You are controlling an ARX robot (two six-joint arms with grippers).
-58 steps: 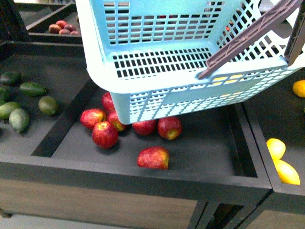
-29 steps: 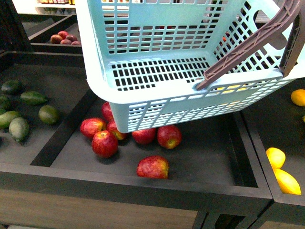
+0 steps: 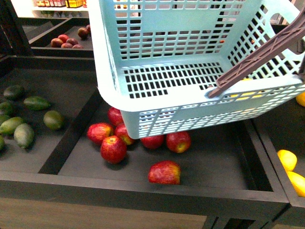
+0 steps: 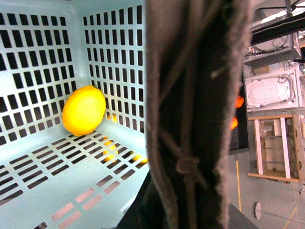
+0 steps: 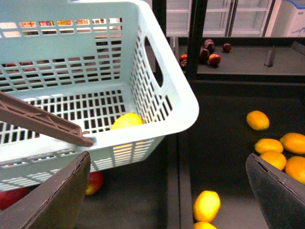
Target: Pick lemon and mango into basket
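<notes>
Obs., basket run. The basket hangs tilted in the air, with its brown handle slanting across the open top.

Lemon: inside the basket, on the slotted floor in a corner and touching the side wall. From the right wrist it shows as a bright yellow patch low against the basket's wall.

Mango: not identified. Several yellow-orange fruits lie in the dark bin to the right of the basket, outside it. I cannot say which of them (if any) is the mango. One more yellow oval fruit sits in that bin, nearer the basket.

My right pincer: fingers spread wide with nothing between them, close to the basket's rounded corner.

My left pincer: cannot tell. The handle, close and blurred, fills that wrist view, with the basket's interior behind it.

Below the basket: a cluster of red apples, with one apple apart from them. Left of the basket: green fruits in another bin.
</notes>
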